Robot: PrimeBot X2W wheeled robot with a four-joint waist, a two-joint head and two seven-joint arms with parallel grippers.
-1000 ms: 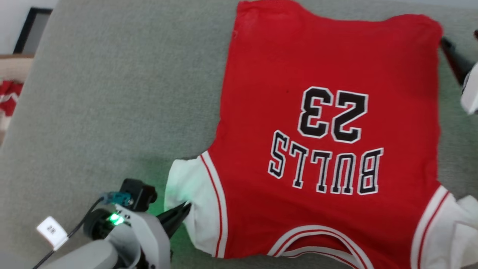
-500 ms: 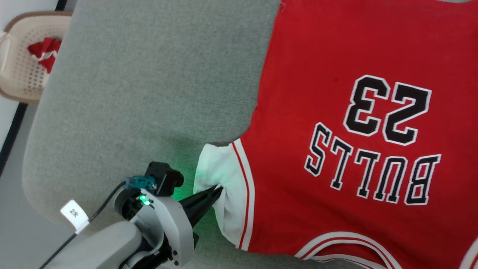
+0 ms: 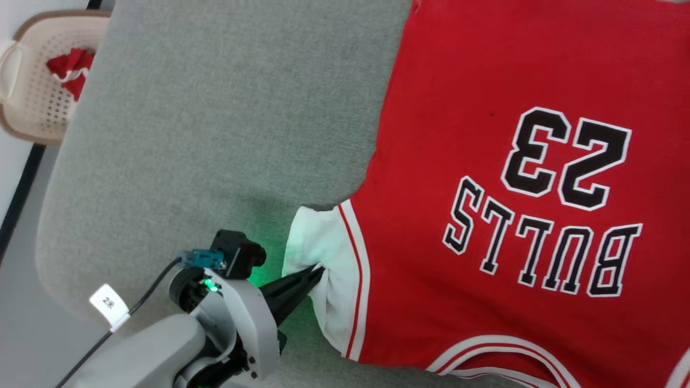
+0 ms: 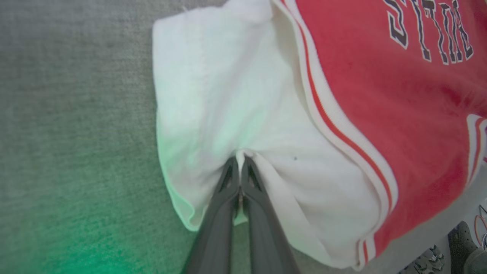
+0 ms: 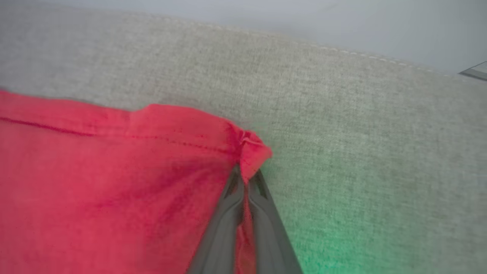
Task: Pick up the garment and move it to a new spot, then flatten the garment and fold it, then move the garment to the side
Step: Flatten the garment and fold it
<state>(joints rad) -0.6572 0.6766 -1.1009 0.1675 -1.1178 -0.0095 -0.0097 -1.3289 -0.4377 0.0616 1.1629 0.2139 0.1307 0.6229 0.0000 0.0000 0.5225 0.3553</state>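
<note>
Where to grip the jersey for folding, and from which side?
Likely as now: left gripper pinches the white sleeve from its outer edge; right gripper pinches the red hem corner from off the cloth. The jersey lies flat, so only edges lift.

Bright and even all over, green glow and a soft shadow on the grey cushion (image 3: 215, 134), blurry up close

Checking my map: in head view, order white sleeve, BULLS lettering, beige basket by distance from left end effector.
1. White sleeve: pinched in the left end effector.
2. BULLS lettering: to its right.
3. Beige basket: far upper left.
</note>
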